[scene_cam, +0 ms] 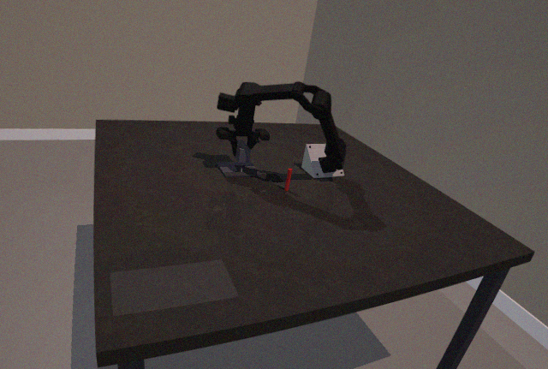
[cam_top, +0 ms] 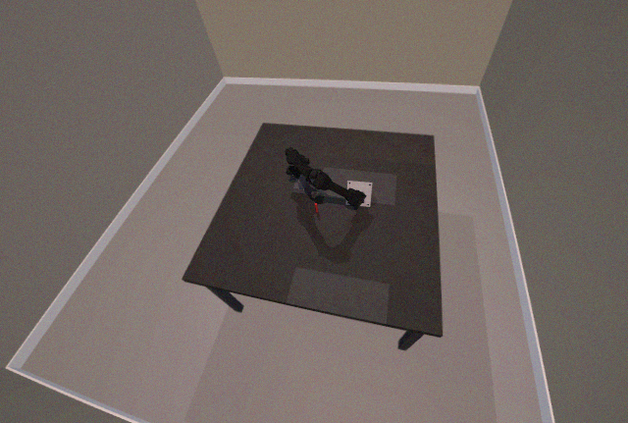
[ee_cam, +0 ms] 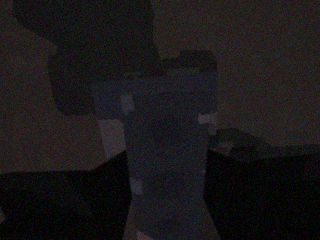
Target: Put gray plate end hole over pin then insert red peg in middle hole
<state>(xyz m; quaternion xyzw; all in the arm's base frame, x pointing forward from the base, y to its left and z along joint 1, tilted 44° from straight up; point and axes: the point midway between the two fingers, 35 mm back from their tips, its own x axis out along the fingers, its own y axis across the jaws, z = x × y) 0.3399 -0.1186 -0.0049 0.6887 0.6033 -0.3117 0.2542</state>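
My gripper (scene_cam: 241, 147) (ee_cam: 162, 148) points down and is shut on the gray plate (scene_cam: 242, 157) (ee_cam: 167, 172). The plate looks steeply tilted in the exterior view, with its low end close above the base or touching it; I cannot tell which. In the wrist view it runs lengthwise between the fingers. The flat gray base (scene_cam: 228, 172) (ee_cam: 112, 139) lies on the table beneath, partly in shadow. The pin and the plate's holes cannot be made out. The red peg (cam_top: 316, 207) (scene_cam: 288, 180) stands upright, apart from the base, on the side toward the arm's mount.
The white arm mount (cam_top: 365, 186) (scene_cam: 311, 166) stands on the dark table (cam_top: 385, 256) (scene_cam: 282, 241), to the right of the peg in the top and exterior views. The black arm arches from it above the table to the gripper. Shadows of the arm cross the table near the peg.
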